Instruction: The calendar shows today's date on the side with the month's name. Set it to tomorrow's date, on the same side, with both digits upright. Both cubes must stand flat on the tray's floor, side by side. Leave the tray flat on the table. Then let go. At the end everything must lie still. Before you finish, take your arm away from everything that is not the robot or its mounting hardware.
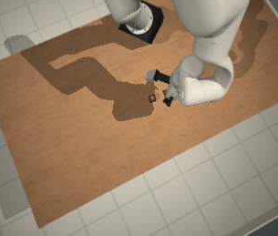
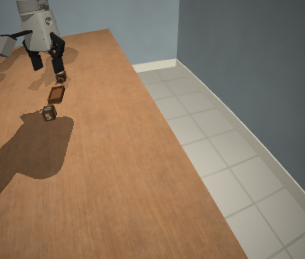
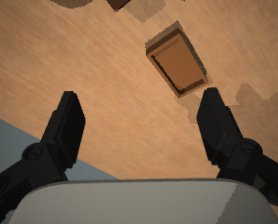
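Note:
The small brown tray (image 2: 56,94) (image 3: 177,62) lies on the table with nothing in it; no month name is readable. One dark brown cube (image 2: 49,113) stands on the near side of the tray in the exterior view, a light 5 on its side face. The other cube (image 2: 60,76) stands beyond the tray, by one fingertip; its digit is unclear. In the wrist view a corner of a cube (image 3: 118,4) shows at the top edge. My gripper (image 2: 47,67) (image 3: 140,104) is wide open and empty, above the table. In the top view the arm hides much of this area.
The wooden table (image 1: 86,151) (image 2: 129,191) carries the arm's black base (image 1: 156,24). A grey box (image 1: 151,76) (image 2: 5,46) on a black bracket juts out from the gripper. Broad arm shadows fall across the table around the cubes. The table's long edge runs right of the tray in the exterior view.

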You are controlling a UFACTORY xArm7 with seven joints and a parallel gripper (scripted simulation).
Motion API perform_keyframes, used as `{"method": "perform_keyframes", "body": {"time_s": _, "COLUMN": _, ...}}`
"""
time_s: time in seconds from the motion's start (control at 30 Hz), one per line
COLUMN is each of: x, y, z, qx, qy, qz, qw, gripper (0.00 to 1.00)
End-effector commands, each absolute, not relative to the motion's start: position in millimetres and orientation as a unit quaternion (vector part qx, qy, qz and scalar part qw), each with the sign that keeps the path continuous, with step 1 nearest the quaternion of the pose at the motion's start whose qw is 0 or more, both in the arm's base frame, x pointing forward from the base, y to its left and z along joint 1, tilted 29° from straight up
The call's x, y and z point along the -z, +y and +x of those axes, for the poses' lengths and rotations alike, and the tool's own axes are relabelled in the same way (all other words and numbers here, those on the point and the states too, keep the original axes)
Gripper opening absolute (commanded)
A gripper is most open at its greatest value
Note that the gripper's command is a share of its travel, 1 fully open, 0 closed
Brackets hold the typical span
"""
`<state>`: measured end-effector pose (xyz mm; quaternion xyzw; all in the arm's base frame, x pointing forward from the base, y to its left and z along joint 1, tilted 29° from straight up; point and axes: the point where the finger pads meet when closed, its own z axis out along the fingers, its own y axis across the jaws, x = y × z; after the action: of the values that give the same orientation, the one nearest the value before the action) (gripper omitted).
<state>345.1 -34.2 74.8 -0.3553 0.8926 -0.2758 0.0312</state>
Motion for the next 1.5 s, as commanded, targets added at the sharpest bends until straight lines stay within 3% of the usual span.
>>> {"method": "perform_keyframes", "body": {"time_s": 0.0, "x": -79, "y": -52, "z": 340, "qx": 0.267, "qy": 0.864, "qz": -0.427, "qw": 0.020, "gripper": 1.00}}
{"method": "perform_keyframes", "body": {"time_s": 0.63, "x": -74, "y": -95, "z": 320, "qx": 0.248, "qy": 0.743, "qz": -0.621, "qw": -0.022, "gripper": 1.00}}
{"method": "perform_keyframes", "body": {"time_s": 0.67, "x": -74, "y": -95, "z": 320, "qx": 0.248, "qy": 0.743, "qz": -0.621, "qw": -0.022, "gripper": 0.49}}
{"method": "perform_keyframes", "body": {"time_s": 1.47, "x": -74, "y": -95, "z": 320, "qx": 0.248, "qy": 0.743, "qz": -0.621, "qw": -0.022, "gripper": 0.49}}
